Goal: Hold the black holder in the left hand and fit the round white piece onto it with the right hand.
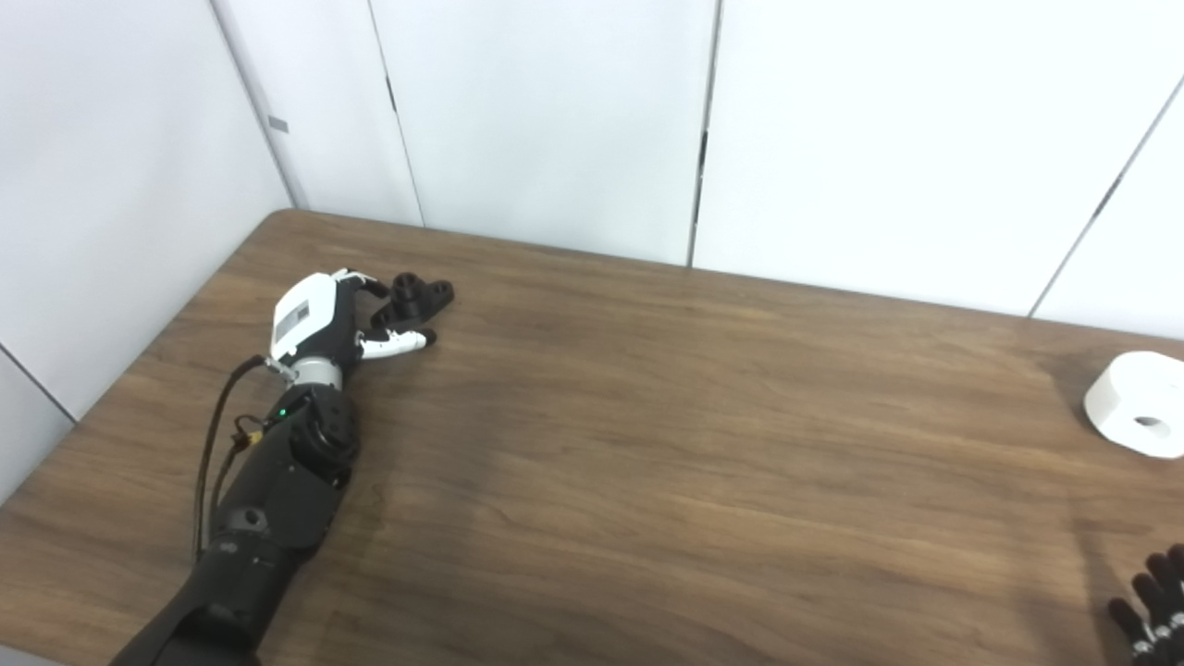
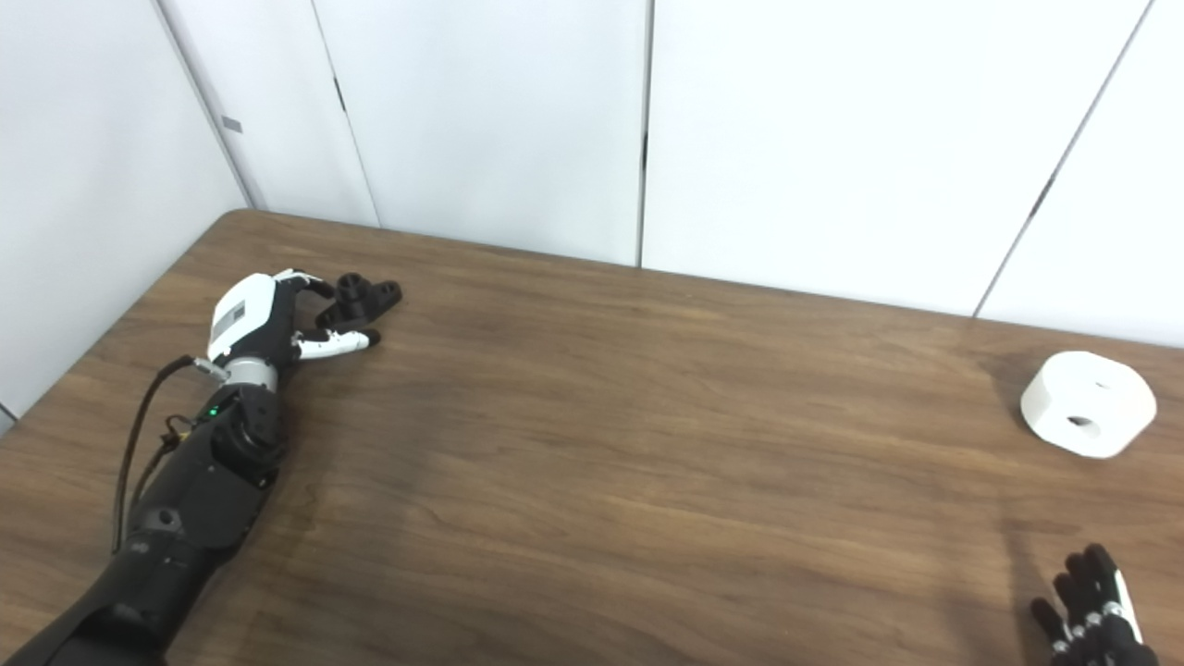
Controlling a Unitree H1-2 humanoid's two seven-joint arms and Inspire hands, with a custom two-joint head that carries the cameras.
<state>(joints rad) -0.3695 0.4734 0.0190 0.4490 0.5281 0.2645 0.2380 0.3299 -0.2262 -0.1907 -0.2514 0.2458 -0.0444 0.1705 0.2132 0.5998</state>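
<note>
The black holder [image 1: 418,298] lies on the wooden table [image 1: 647,444] at the far left. My left hand [image 1: 326,319] is right beside it, open, with its fingers [image 1: 368,283] above the holder's near end and its thumb [image 1: 398,344] stretched out below; no firm hold shows. The round white piece [image 2: 1088,403], a thick ring with a centre hole, sits on the table at the far right. My right hand [image 2: 1093,606] is at the bottom right corner, well short of the ring; only its dark fingertips show, spread apart and holding nothing.
White wall panels [image 1: 555,120] stand close behind the table's far edge and along its left side. The left forearm [image 1: 268,518], with a black cable, lies over the table's front left part.
</note>
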